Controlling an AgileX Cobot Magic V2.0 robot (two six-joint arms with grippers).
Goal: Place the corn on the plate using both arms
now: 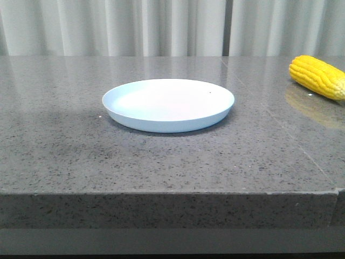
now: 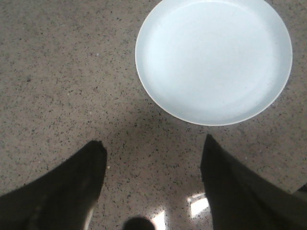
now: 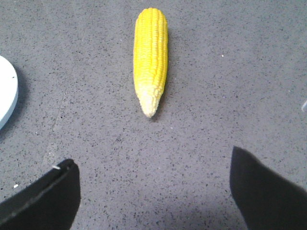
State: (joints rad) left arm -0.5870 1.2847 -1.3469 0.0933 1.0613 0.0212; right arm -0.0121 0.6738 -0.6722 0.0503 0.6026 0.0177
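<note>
From the front cam I've got the plate point(image 1: 168, 104) sitting flat near the middle of the grey speckled stone table point(image 1: 161, 162), nothing on it. The corn point(image 1: 318, 76) lies on the tabletop well off to the right of the plate, near the far right edge of that view and partly cut off by it, so it's not on the plate yet. White curtains point(image 1: 161, 27) hang behind the table. No arms show in the front view. On the L wrist cam, the left gripper point(image 2: 153, 155) hangs over bare tabletop w/ its two dark fingers point(image 2: 72, 187) spread wide apart, nothing between them; jaws released. The plate point(image 2: 213, 60) shows ahead of those fingers, its far side cut off by the top edge of the view, offset toward the one on the pic's right side, not touching either. On the R wrist cam, the right gripper point(image 3: 153, 165) is likewise spread wide, dark fingers point(image 3: 45, 199) apart and empty, jaws released. The corn point(image 3: 151, 57) lies lengthwise ahead of the gap, roughly lined up w/ the midline between the fingers, paler tapered tip pointing back toward the gripper, clear of both fingers. A sliver of the plate's rim point(image 3: 7, 93) shows at the edge of that view, apart from the corn.
</note>
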